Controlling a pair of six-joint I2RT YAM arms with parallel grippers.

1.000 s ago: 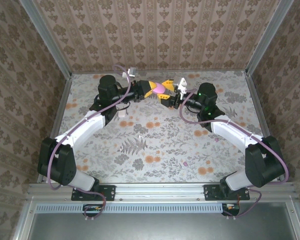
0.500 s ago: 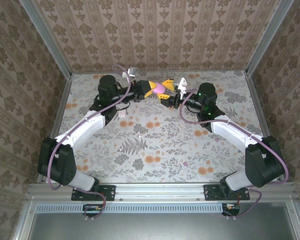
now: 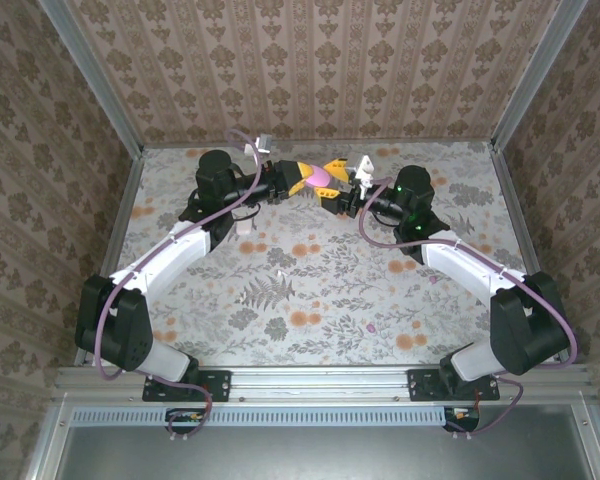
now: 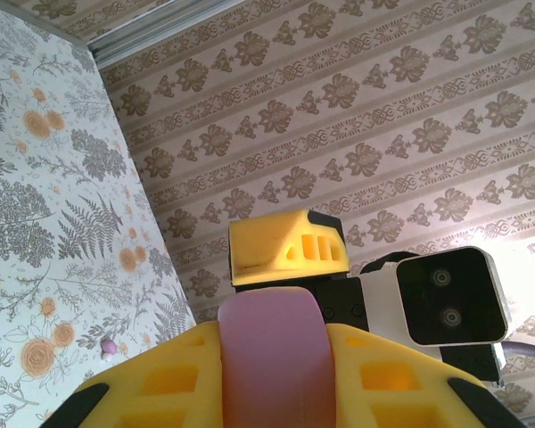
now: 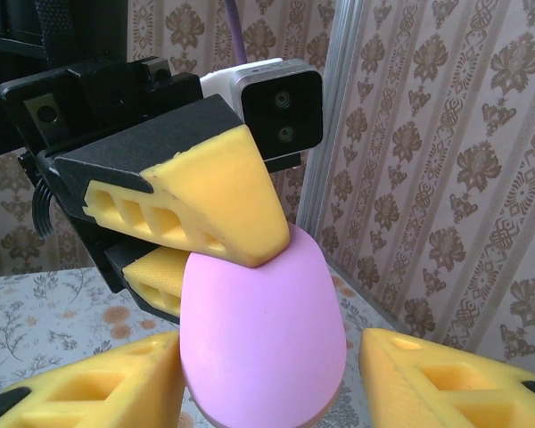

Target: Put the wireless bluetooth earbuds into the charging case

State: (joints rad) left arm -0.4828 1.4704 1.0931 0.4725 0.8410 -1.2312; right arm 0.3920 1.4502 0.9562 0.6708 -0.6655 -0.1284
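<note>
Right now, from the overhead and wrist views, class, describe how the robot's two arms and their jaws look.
The left arm and right arm each have white links between bulky black joints, with a purple cable looping alongside. Their jaws are yellow wedges with slotted cut-outs on black mounts. Each wrist carries a white camera box with a dark two-lens face.

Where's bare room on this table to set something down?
Table: barest at its near middle, between left arm and right arm, bar a pink speck. Crowded far middle: left gripper and right gripper meet around the pink object.
</note>
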